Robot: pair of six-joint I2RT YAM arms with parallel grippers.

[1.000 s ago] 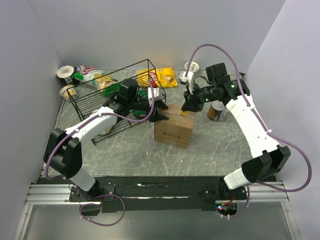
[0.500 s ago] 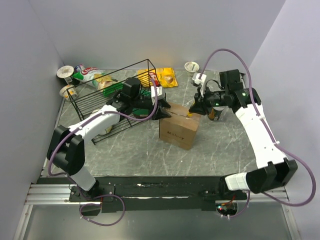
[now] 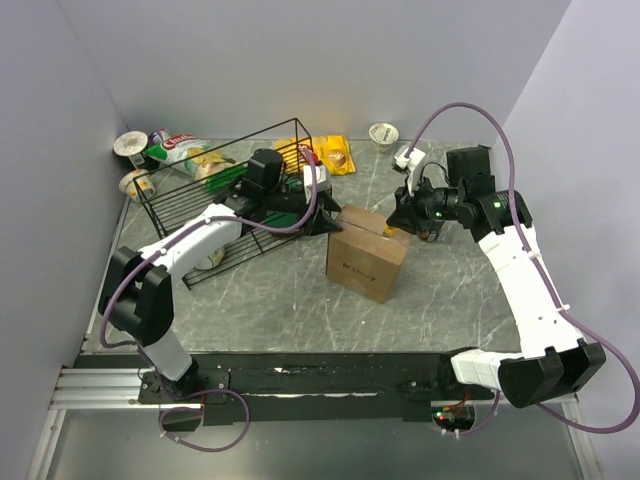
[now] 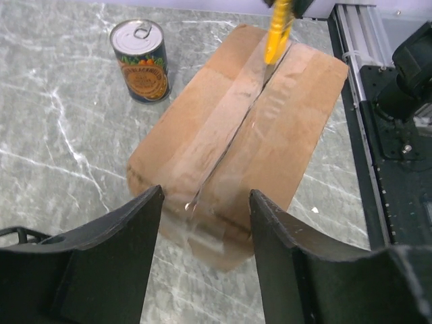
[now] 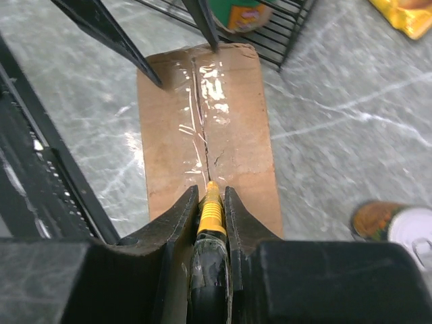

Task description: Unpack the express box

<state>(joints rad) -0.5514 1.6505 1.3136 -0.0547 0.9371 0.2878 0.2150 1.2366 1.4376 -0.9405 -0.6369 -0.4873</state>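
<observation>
The express box (image 3: 368, 262) is a brown carton with a taped top seam, standing mid-table. In the left wrist view the box (image 4: 229, 142) lies beyond my open left gripper (image 4: 206, 223), whose fingers (image 4: 131, 236) hover just off its near end. My left gripper (image 3: 325, 220) sits at the box's far-left corner. My right gripper (image 3: 397, 222) is shut on a yellow cutter (image 5: 211, 209), whose tip rests on the seam near the box's right end (image 5: 202, 121). The seam shows a slit along the tape. The cutter also shows in the left wrist view (image 4: 278, 34).
A black wire basket (image 3: 230, 190) with snacks stands left of the box. A tin can (image 4: 140, 59) stands by the box's right side, also in the right wrist view (image 5: 398, 229). A yellow bag (image 3: 330, 155) and cups (image 3: 382, 133) lie at the back.
The right gripper has drawn the cutter rightward together with the box. The box has slid a little to the right. The left gripper barely moved, staying open.
</observation>
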